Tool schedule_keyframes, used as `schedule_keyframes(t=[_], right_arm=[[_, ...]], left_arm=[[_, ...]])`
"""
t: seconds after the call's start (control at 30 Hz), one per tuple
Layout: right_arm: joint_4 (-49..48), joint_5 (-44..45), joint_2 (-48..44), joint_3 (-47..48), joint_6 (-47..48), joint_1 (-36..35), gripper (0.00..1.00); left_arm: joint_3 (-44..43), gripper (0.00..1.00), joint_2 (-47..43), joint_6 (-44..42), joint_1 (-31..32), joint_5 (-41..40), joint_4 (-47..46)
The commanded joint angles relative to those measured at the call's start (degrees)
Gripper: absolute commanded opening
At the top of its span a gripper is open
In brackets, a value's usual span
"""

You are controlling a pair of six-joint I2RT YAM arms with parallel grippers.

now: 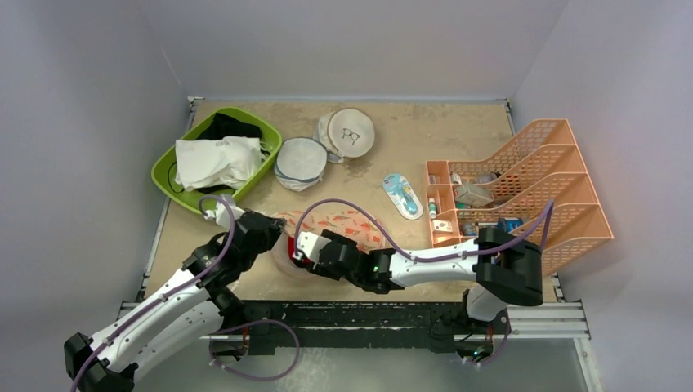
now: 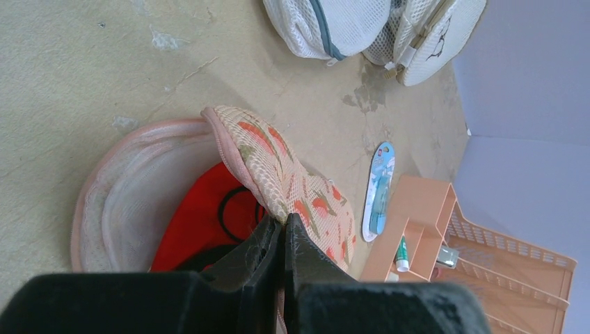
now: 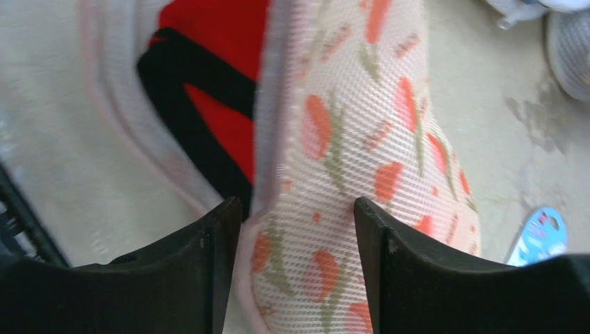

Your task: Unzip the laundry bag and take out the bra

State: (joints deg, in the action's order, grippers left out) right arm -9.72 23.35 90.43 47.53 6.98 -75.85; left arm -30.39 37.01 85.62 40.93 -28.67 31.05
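The upper flap of the laundry bag [image 2: 278, 174] is pinched in the closed left gripper [image 2: 284, 233] so that the bra [image 2: 202, 223] is exposed, while the right gripper [image 3: 296, 207] is spread open and empty above the flap.

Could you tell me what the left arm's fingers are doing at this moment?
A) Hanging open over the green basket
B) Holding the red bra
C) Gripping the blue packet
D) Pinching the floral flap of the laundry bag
D: in the left wrist view, the left arm's fingers are closed together on the edge of the laundry bag, at its floral flap; the bra lies ungripped inside.
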Motion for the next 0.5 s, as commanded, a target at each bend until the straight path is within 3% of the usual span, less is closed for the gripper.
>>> schedule_keyframes(t=[0.0,0.1,0.2,0.3,0.47], right_arm=[[0.4,14.16,-0.18,3.7,-2.26,-0.78,0.59],[-0.11,15.22,-1.97,3.18,-3.49,-0.76,0.48],[0.22,11.66,-4.34,3.18,-3.09,-0.76,0.23],[3.17,5.99,-5.96,4.3,-4.19,-0.72,0.0],[10.3,-3.86,-8.69,7.14,-7.68,0.23,0.0]], left_arm=[[-2.35,0.0,-1.04,1.05,-0.15,-2.15,-0.49],[-2.39,0.0,-1.14,0.99,-0.16,-2.37,0.05],[-2.86,0.0,-0.89,0.07,-0.17,-2.39,0.66],[-3.62,0.1,-0.55,-1.31,-0.21,-3.26,1.96],[-6.84,0.33,-0.79,-6.14,-0.19,-6.58,5.05]])
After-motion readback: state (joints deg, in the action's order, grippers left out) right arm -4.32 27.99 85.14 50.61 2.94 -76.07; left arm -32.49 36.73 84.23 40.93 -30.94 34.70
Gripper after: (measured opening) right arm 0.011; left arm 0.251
